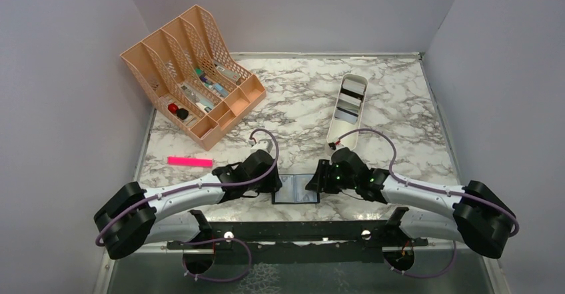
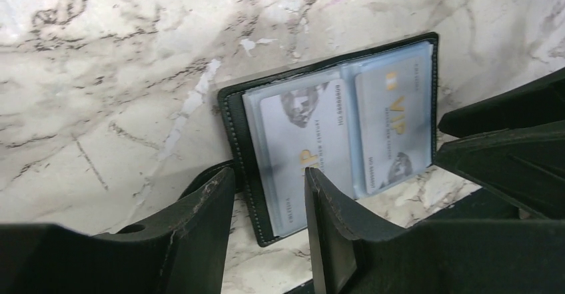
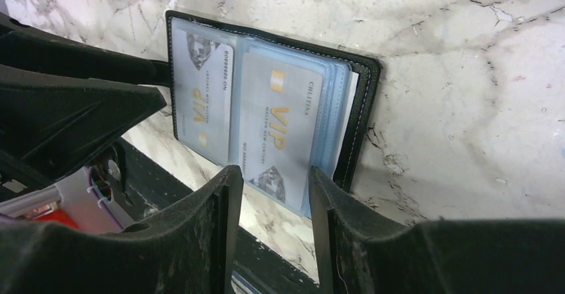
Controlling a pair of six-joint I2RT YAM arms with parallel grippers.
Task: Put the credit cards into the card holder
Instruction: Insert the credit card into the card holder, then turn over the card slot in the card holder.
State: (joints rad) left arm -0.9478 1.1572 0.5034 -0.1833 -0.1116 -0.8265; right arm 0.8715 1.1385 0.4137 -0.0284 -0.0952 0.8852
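Two cards point(image 2: 303, 141) sit in the open card holder point(image 1: 295, 191) at the counter's point(image 1: 400, 121) near edge — between left fingers point(image 2: 206, 234) and right fingers point(image 3: 200, 241), both released; remaining cards point(image 1: 351, 97) lie far right, nearer the right arm point(image 1: 426, 197).

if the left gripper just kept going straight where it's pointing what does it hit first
The open card holder, most likely: its black edge and a sleeved grey card lie right ahead of the left gripper, framed by its spread jaws. How far off is unclear.
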